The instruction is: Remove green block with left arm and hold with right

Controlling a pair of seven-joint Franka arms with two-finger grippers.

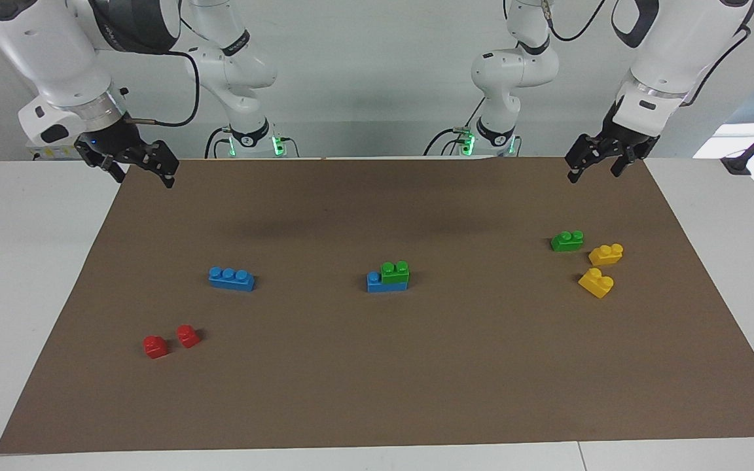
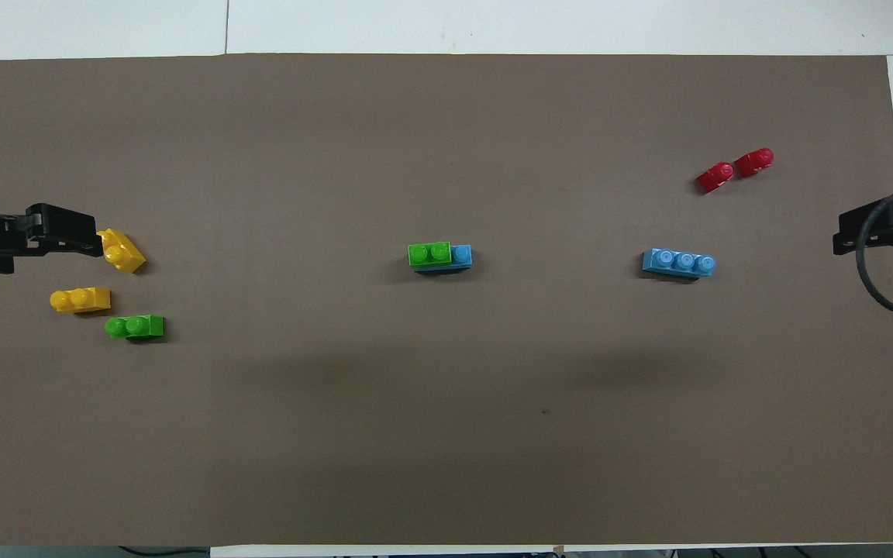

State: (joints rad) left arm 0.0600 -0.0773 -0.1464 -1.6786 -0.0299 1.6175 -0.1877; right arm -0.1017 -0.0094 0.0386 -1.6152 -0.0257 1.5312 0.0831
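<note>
green block (image 1: pixel 394 271) sits stacked on a blue brick (image 1: pixel 375 282) mid-frame, awaiting separation; left hand (image 1: pixel 603 163) and right hand (image 1: pixel 133 163), fingers spread, wait at the upper corners.

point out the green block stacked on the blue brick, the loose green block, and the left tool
stacked green block (image 1: pixel 394 271), facing view, its front face
loose green block (image 1: pixel 567 241), facing view, its top
left tool (image 1: pixel 603 165), facing view, between its fingertips

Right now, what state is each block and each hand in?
Stacked green block: seated on a blue block, mid-mat.
Loose green block: on its side.
Yellow blocks: on their sides, apart.
Long blue block: upright, alone.
Red blocks: tipped over, side by side.
Left hand: open, empty, raised.
Right hand: open, empty, raised.
</note>
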